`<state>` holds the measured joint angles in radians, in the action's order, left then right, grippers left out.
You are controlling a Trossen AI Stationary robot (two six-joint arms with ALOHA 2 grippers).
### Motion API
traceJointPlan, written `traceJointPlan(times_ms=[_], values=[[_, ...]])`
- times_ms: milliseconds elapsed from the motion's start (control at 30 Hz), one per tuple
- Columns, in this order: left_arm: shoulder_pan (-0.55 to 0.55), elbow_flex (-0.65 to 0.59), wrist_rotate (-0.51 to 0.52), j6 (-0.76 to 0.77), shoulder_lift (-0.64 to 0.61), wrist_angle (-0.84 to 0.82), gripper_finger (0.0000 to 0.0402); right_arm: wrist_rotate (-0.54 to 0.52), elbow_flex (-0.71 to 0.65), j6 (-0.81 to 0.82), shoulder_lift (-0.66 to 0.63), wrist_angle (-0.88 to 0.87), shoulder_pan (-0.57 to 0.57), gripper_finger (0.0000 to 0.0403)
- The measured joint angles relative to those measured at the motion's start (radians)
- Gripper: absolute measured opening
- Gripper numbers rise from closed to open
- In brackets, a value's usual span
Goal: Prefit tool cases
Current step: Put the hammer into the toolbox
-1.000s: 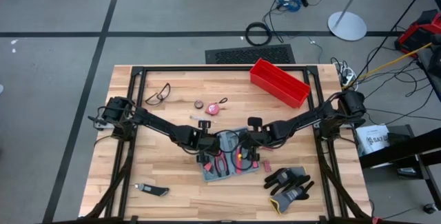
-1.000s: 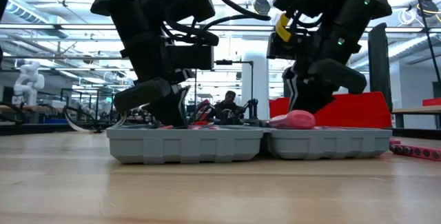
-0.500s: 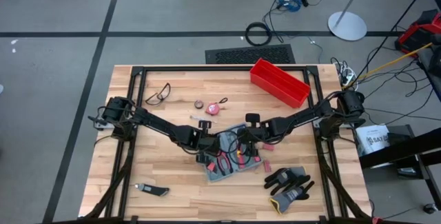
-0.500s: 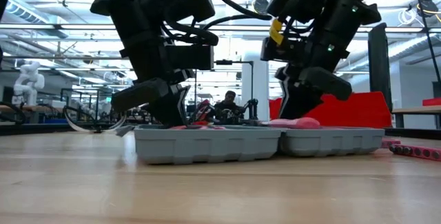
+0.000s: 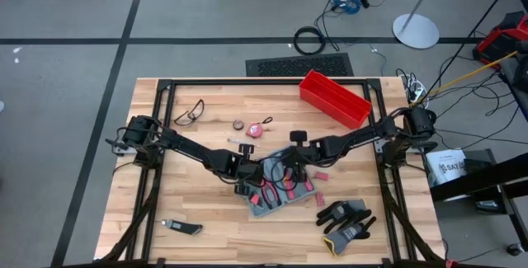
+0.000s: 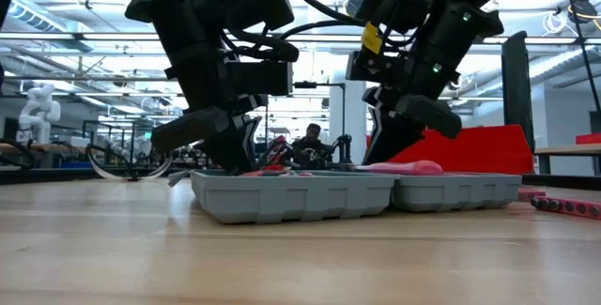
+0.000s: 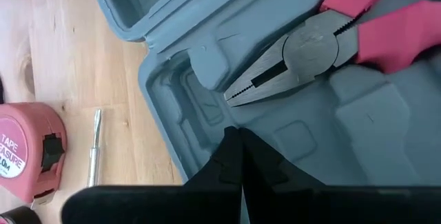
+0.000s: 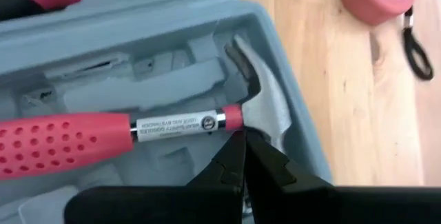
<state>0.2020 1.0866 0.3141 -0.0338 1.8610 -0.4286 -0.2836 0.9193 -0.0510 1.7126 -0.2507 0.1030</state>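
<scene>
Wooden tabletop (image 5: 190,210) boards carry both arms meeting near the centre, where the left claw (image 7: 238,148), fingers pressed together and holding nothing, rests its tips on the grey moulded inside of the open tool case (image 5: 279,192), just beside the pliers (image 7: 303,48). At about three o'clock from it the right claw (image 8: 244,151), likewise pinched tight and empty, sits against the hammer (image 8: 138,131) lying in the case. Farther out, a pink tape measure (image 5: 256,129) lies at eleven o'clock of the case, a red bin (image 5: 333,97) at one o'clock, and black gloves (image 5: 345,218) at four o'clock.
</scene>
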Motion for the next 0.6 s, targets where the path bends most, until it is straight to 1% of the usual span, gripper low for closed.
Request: traceJointPlan(times_ms=[233,367,600], values=[[-0.003,0.000,0.000,0.000,0.000,0.001,0.0000,0.008,0.012,-0.036,0.000,0.027,-0.013,0.0000],[-0.003,0.000,0.000,0.000,0.000,0.000,0.0000,0.044,0.013,-0.046,0.000,0.064,-0.019,0.0000],[-0.003,0.000,0.001,0.001,0.000,0.001,0.0000,0.051,0.013,-0.059,0.011,0.085,-0.026,0.0000]])
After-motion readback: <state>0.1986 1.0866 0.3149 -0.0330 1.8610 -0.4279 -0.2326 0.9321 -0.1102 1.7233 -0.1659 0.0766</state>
